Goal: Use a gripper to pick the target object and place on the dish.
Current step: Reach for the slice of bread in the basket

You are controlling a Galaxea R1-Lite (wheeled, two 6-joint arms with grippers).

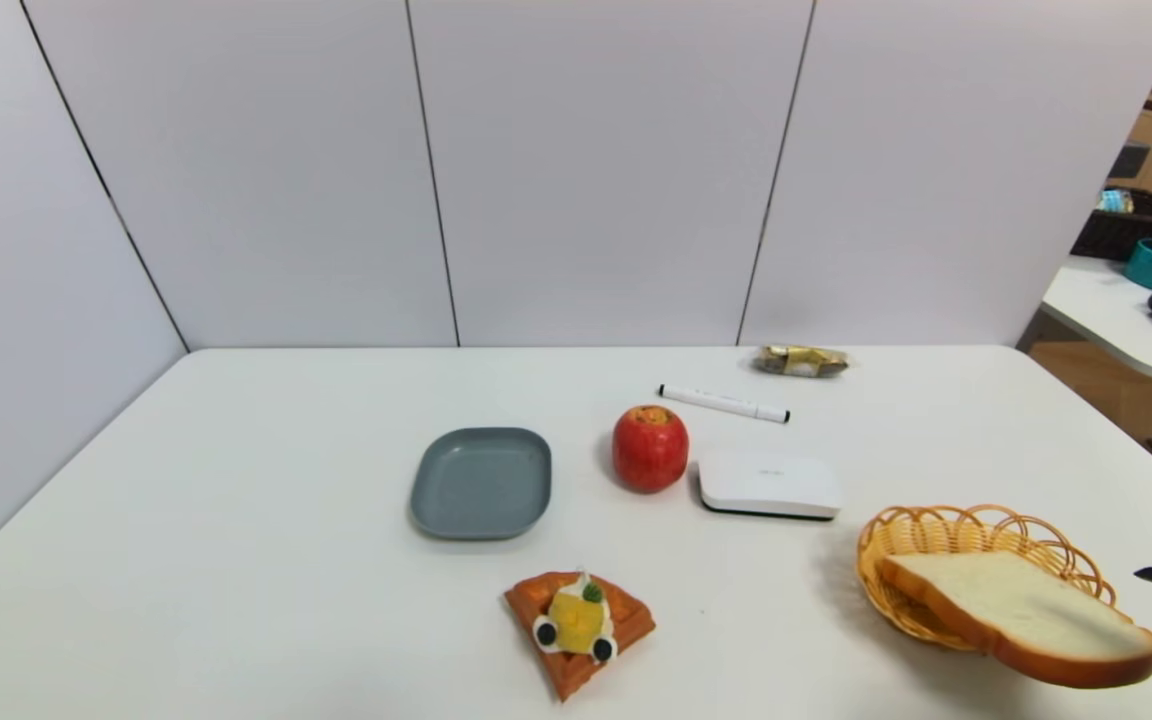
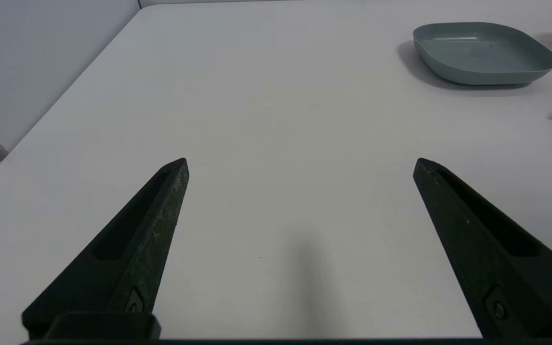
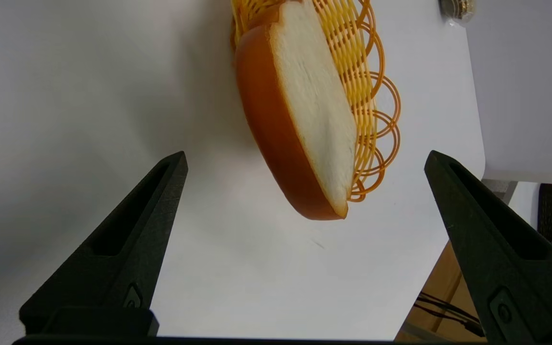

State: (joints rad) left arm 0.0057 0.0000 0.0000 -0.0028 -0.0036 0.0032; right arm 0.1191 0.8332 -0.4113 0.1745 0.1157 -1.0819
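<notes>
**Right gripper lined up on the toast, nothing grabbed yet**

So the slice of toast [image 1: 1026,615] is sitting half in, half out of the yellow wicker basket [image 1: 976,530] at the near right of the table [image 1: 236,560]. Its back end rests on the basket rim and the rounded end sticks out over the table, tilted up. The blue-grey dish [image 1: 481,482] is well apart from it, over toward the middle-left, with nothing on it.

The right gripper [image 3: 304,160] has its fingers spread wide with nothing between them, pointed at the overhanging end of the toast. In the head view only a sliver of it pokes in at the right edge, just beside the basket. The left gripper [image 2: 300,163] is also splayed wide and holding nothing, low over bare table with the dish off ahead of it. Looks parked.

Best bet for the grab: come in on the free end that hangs clear of the basket, pinch across the thickness (crust edge top to bottom), and keep the fingers off the wicker loops so the basket doesn't get dragged along. Then lift before swinging left, since the apple [image 1: 650,448], the white box [image 1: 771,485] and the waffle [image 1: 579,628] all sit near the route.
</notes>
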